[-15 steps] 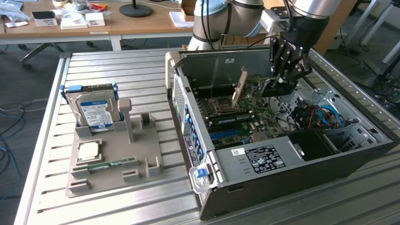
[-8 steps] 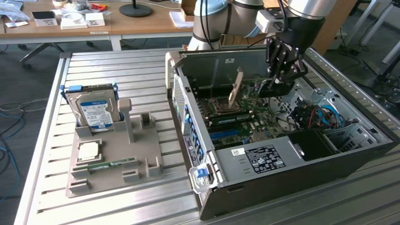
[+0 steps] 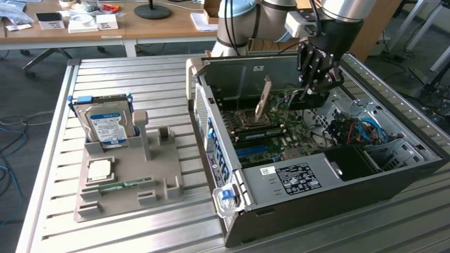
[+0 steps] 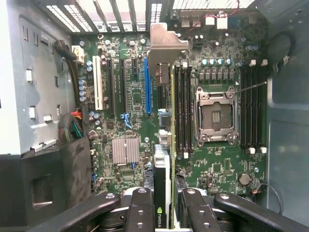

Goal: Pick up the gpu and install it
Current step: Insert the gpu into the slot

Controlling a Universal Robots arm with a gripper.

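Note:
My gripper [image 3: 316, 84] reaches down into the open PC case [image 3: 330, 184] and is shut on the gpu [image 3: 304, 100]. The card hangs edge-down over the green motherboard [image 3: 281, 132], its silver end bracket [image 3: 266, 97] pointing toward the case's rear wall. In the wrist view the gpu [image 4: 161, 166] shows edge-on between my black fingers [image 4: 142, 203], the gripper [image 4: 166, 195] closed around it. Its bracket [image 4: 166, 43] sits near the rear vents. The card runs between the blue slot [image 4: 147, 84] and the memory slots [image 4: 182, 111]. I cannot tell if it touches the board.
The CPU socket [image 4: 215, 116] and a small heatsink [image 4: 125, 150] lie on either side of the card. Cables [image 3: 359, 132] bunch inside the case at the exterior view's right. On the exterior view's left, a grey fixture [image 3: 151, 174] holds a hard drive [image 3: 105, 124], a chip [image 3: 98, 168] and a memory stick [image 3: 123, 185].

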